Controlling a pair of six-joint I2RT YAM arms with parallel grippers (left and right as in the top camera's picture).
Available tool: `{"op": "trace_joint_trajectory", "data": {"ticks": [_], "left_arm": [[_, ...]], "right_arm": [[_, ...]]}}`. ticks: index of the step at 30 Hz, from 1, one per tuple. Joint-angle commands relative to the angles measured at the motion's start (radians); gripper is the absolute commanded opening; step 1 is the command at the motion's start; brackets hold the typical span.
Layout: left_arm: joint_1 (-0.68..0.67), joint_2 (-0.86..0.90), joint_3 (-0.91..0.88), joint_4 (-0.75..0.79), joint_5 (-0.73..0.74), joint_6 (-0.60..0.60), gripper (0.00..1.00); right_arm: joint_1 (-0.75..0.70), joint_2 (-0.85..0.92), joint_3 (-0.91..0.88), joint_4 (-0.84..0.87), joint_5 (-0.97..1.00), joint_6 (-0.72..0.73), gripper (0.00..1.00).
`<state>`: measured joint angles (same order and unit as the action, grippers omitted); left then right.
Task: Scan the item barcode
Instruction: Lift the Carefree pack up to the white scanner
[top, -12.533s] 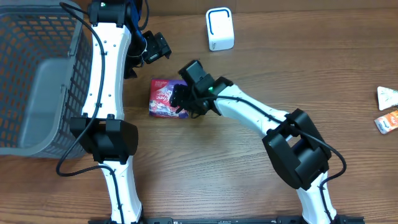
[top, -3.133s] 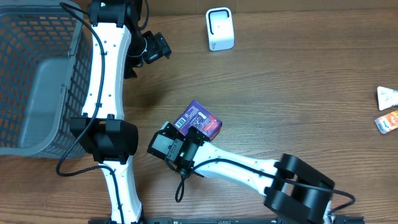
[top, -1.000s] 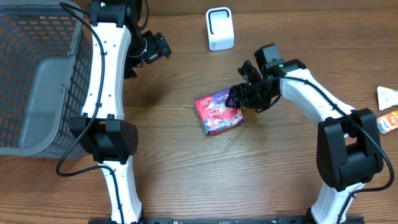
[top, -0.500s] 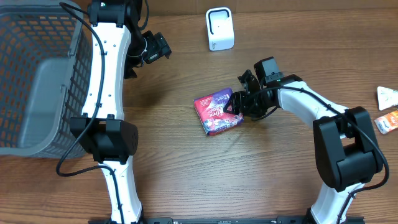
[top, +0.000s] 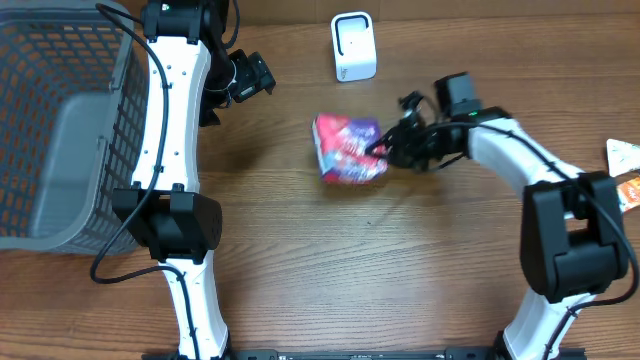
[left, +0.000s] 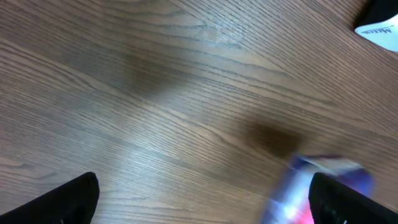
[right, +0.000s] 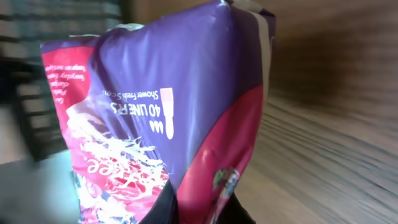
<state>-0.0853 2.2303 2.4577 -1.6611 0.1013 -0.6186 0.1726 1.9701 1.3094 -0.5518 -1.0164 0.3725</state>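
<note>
right gripper (top: 384, 151) pinches the purple-pink packet (top: 345, 148) by its edge, a little in front of the white scanner (top: 353, 47). hold that pinch firm and turn the barcode face toward the scanner. left gripper (top: 250, 78), left of the scanner, hangs spread.

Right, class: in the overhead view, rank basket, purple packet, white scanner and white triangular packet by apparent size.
1. basket
2. purple packet, possibly nearer the camera
3. white scanner, not far behind
4. white triangular packet, at the frame's edge
</note>
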Motion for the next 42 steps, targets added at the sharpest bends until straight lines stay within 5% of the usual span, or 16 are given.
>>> {"op": "trace_joint_trajectory", "data": {"ticks": [1, 3, 11, 26, 36, 42], "left_arm": [[-0.003, 0.008, 0.001, -0.003, 0.0, 0.013, 1.0], [-0.003, 0.008, 0.001, -0.003, 0.0, 0.013, 1.0], [-0.003, 0.008, 0.001, -0.003, 0.0, 0.013, 1.0], [-0.003, 0.008, 0.001, -0.003, 0.0, 0.013, 1.0], [-0.003, 0.008, 0.001, -0.003, 0.0, 0.013, 1.0], [-0.003, 0.008, 0.001, -0.003, 0.0, 0.013, 1.0]], "right_arm": [[-0.09, -0.012, 0.029, 0.048, -0.375, 0.048, 0.04], [-0.132, -0.012, 0.029, 0.105, -0.549, 0.06, 0.04], [-0.192, -0.012, 0.027, 0.109, -0.554, 0.186, 0.03], [-0.086, -0.012, 0.027, 0.131, -0.554, 0.267, 0.04], [-0.086, -0.012, 0.027, 0.454, -0.554, 0.552, 0.04], [-0.086, -0.012, 0.027, 0.589, -0.457, 0.597, 0.04]]}}
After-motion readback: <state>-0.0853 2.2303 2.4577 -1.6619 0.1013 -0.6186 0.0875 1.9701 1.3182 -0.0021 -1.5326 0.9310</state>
